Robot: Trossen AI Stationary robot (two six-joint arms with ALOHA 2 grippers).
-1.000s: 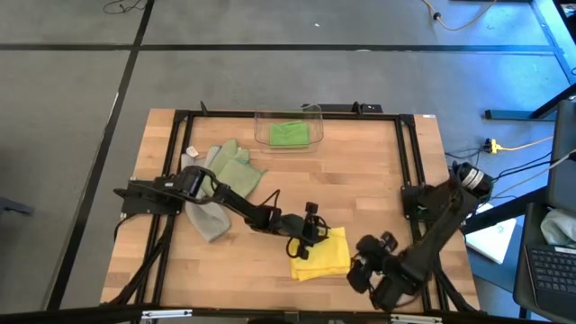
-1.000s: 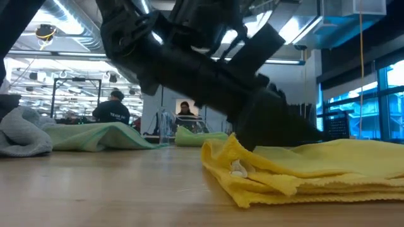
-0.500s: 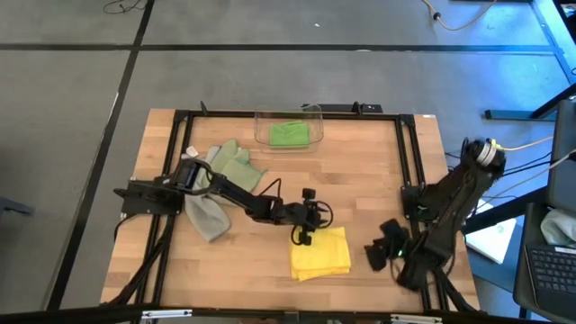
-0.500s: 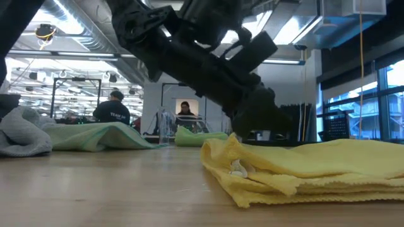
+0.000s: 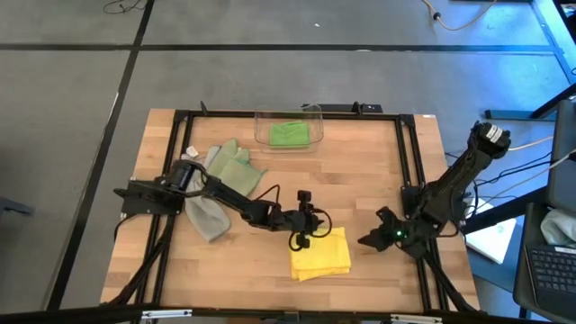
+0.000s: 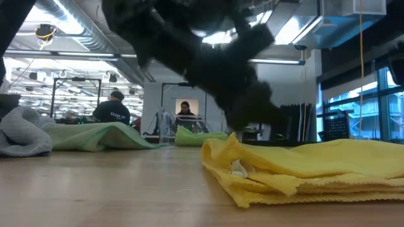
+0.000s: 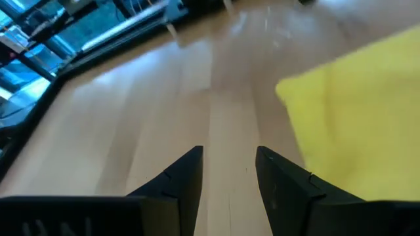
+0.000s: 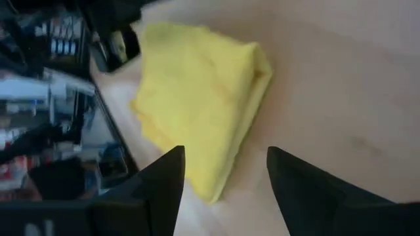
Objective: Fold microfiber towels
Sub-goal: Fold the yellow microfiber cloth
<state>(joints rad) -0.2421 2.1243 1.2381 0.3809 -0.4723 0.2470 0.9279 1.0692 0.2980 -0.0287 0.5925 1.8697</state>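
From the high view I see the yellow towel point(image 5: 320, 253) lying folded into a small rectangle on the desk point(image 5: 360, 180), toward 6 o'clock from the desk's centre. My left gripper point(image 5: 303, 219) hangs just at the towel's 11 o'clock corner, the arm stretched across from the 9 o'clock side. In the left wrist view its two fingers point(image 7: 180, 180) stand apart with bare wood between them and nothing held; the yellow towel point(image 7: 354, 111) lies off to one side of them.

My right gripper point(image 5: 376, 236) sits at 3 o'clock of the yellow towel, apart from it, above bare desk. The right wrist view shows its fingers point(image 8: 161, 180) spread wide and empty, with the folded yellow towel point(image 8: 197, 105) lying ahead of them.

The pale sage green towel point(image 5: 232, 168) lies loosely crumpled at about 10 o'clock on the desk, and the grey towel point(image 5: 209, 216) lies bunched just beside it toward 8 o'clock, partly under the left arm. The bright green towel point(image 5: 289, 134) rests folded inside the clear plastic bin point(image 5: 310, 112) at 12 o'clock, against the far edge.

In the low view the yellow towel point(image 6: 303, 173) fills the near right, its folded layers stacked, with the sage and grey cloths farther off. Two people point(image 6: 113, 108) show in the room behind.
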